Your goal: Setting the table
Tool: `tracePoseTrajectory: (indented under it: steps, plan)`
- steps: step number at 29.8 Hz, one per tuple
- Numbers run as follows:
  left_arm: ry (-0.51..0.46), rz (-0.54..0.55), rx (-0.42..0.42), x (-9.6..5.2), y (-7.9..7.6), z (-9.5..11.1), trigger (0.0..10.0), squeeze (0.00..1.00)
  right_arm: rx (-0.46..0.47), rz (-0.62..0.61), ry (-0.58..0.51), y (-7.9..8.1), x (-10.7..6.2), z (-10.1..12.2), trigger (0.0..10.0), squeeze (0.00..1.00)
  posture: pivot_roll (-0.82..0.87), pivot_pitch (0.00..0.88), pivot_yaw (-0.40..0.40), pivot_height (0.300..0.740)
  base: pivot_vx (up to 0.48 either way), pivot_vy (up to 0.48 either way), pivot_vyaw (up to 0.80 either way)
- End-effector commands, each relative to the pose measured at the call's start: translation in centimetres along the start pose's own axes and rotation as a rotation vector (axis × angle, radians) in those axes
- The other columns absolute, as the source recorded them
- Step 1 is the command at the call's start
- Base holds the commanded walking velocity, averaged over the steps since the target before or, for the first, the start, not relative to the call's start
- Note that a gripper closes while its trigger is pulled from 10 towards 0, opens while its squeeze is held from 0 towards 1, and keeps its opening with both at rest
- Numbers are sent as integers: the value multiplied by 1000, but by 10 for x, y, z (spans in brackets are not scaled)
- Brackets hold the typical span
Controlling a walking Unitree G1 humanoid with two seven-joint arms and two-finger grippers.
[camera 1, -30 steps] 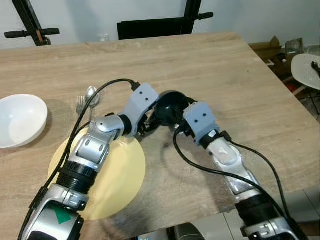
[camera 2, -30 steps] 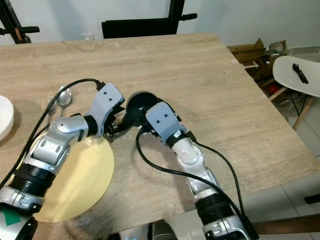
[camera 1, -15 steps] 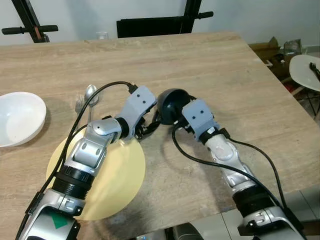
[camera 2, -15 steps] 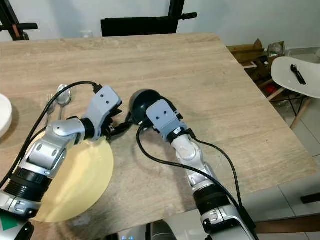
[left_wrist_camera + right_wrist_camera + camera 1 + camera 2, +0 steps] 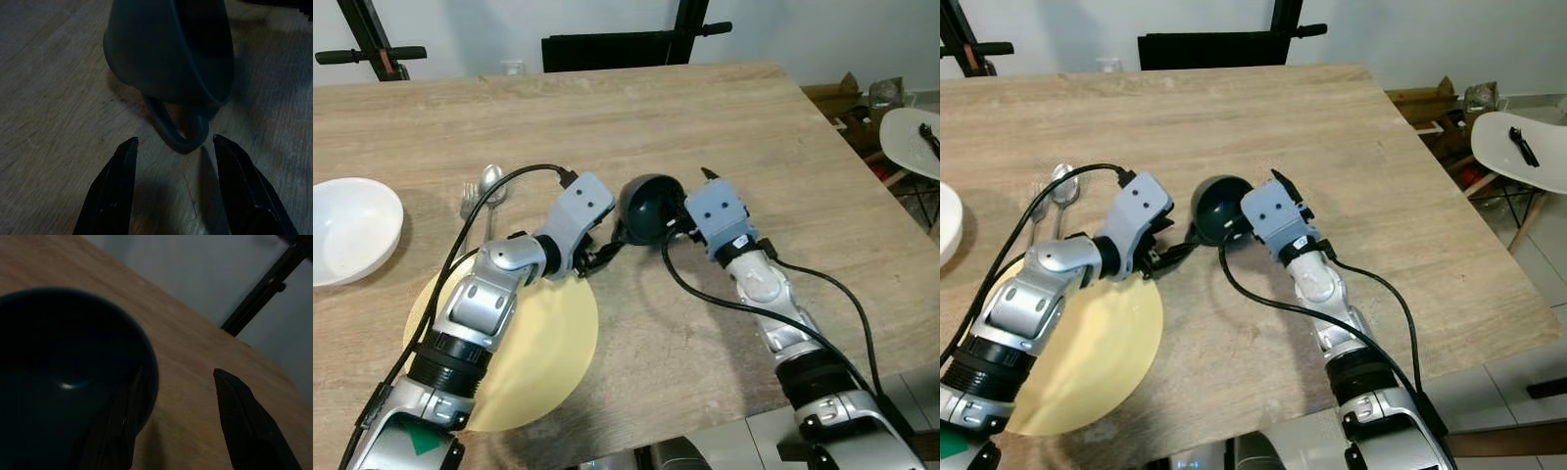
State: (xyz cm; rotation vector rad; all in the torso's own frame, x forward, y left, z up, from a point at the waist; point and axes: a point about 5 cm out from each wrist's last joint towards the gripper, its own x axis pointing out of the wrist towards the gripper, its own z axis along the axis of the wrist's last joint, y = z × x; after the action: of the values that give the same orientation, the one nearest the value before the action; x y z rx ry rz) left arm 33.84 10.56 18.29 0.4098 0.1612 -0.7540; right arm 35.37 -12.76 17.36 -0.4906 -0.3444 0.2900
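1. Cup (image 5: 646, 208): dark blue-green, tilted on its side on the wooden table (image 5: 724, 117), between the two grippers, just past the far rim of the plate.
2. Left wrist view: cup handle (image 5: 181, 128) rests on the wood and points toward the left gripper (image 5: 173, 161). Fingers (image 5: 120, 171) apart, one either side of the handle, not touching it.
3. Right gripper (image 5: 173, 396): fingers apart. One finger (image 5: 124, 416) lies against the cup rim (image 5: 146, 357); the other is out over bare table. Whether it presses the rim, cannot tell.
4. Head view: left gripper comes at the cup from the robot's left, right gripper (image 5: 690, 217) from the right; both wrists low over the table.
5. Plate (image 5: 543, 352): yellow, flat, near table edge, partly under the left arm.
6. Spoon (image 5: 490, 186) and fork (image 5: 468, 204): side by side beyond the plate, left of the cup.
7. Bowl (image 5: 347, 230): white, at the far left, well apart from the cup.
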Motion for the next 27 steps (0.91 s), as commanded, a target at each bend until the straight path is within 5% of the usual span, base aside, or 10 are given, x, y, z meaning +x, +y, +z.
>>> tracePoseTrajectory:
  steps: [1,16,17,19,20,27]
  plan:
    - [13,-16,-6,-1,-3,-4,10000,0,42,25,32,3,-3,-9,10000,0,-57,132,-26,740,0,0,0]
    - [-4,13,-20,-20,0,-4,10000,0,360,94,83,21,29,-8,10000,0,12,121,-49,740,0,0,0]
    - [-5,23,-22,-22,1,-4,10000,0,377,101,85,21,30,-8,3529,0,19,118,-54,740,0,0,0]
    - [-5,23,-22,-22,1,-4,10000,0,377,101,85,21,30,-8,3529,0,19,118,-54,740,0,0,0]
    - [-8,35,-25,-25,3,-3,10000,0,398,106,88,21,31,-9,0,0,19,118,-54,740,0,0,0]
    - [-94,73,-84,-43,8,14,10000,0,470,100,80,17,23,-15,0,0,12,124,-35,740,0,0,0]
